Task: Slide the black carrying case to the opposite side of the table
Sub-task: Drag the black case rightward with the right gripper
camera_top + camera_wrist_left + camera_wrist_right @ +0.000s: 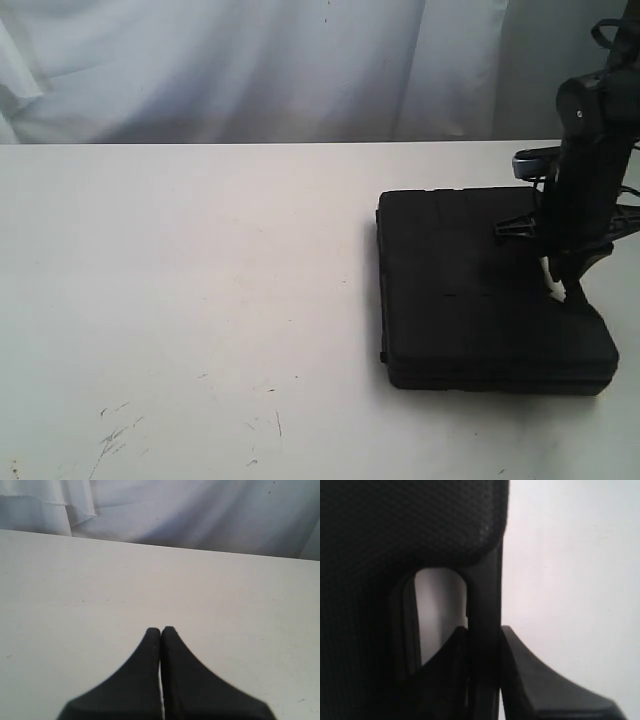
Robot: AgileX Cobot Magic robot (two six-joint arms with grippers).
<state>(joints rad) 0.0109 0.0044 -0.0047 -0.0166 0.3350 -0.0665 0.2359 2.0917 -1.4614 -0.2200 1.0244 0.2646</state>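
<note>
Now my right fingers clamp the handle of the black carrying case; it looks stiff, weighty, should drag over the surface. Left fingers pinched together, empty.

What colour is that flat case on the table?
The flat carrying case is black, clearest in the exterior view.
</note>
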